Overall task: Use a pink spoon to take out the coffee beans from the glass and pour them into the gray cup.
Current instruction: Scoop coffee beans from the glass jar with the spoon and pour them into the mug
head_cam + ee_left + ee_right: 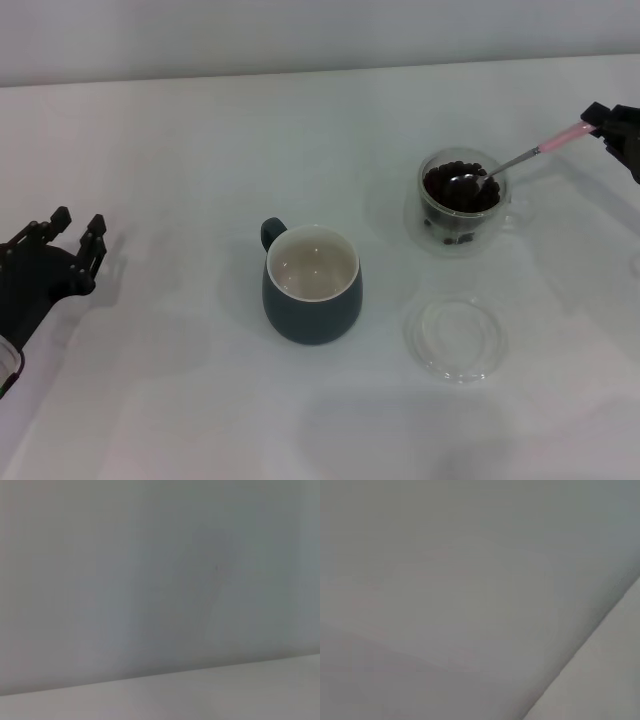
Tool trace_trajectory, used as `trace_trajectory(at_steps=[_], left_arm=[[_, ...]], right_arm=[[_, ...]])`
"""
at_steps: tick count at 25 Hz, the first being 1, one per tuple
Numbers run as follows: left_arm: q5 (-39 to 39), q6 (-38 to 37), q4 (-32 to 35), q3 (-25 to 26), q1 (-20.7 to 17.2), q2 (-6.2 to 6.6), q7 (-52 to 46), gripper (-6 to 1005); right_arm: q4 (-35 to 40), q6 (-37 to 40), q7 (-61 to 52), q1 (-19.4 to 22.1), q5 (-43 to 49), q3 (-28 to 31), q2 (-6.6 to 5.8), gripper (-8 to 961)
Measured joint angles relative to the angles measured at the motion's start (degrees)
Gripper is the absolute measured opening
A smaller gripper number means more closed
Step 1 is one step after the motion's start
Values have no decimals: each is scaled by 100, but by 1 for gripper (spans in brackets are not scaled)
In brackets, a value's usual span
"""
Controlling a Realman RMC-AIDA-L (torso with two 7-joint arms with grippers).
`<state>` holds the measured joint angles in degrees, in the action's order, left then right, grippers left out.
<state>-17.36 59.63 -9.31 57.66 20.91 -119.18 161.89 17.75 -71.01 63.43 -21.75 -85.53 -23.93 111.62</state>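
Observation:
The glass (460,203) stands right of the table's middle, filled with dark coffee beans (445,188). The pink spoon (520,158) slants into it, its silver bowl resting among the beans and its pink handle rising toward the right edge. There my right gripper (603,124) is shut on the handle's end. The gray cup (311,284) stands in the middle with its handle at the back left; its off-white inside holds no beans. My left gripper (78,229) rests open at the far left, away from everything. Both wrist views show only blank wall and table.
A flat clear glass saucer (457,339) lies in front of the glass, right of the gray cup. The white table (180,150) spreads on all sides, its back edge against a pale wall.

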Motion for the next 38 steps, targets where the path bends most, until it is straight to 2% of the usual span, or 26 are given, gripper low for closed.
trace_trajectory(at_steps=[12,26,38], left_arm=[[17,-9,-1,0,0,0,0,412],[22,-14,6,0,0,-9,0,412],[30,-13,9,-14,-34,-9,0,413]], right_arm=[[0,-12,-231,1,3,-29,-9,140],[33,-449,-381,-63,0,-42,3,140],[61,-712,-521,-225,45,-200,215,143]])
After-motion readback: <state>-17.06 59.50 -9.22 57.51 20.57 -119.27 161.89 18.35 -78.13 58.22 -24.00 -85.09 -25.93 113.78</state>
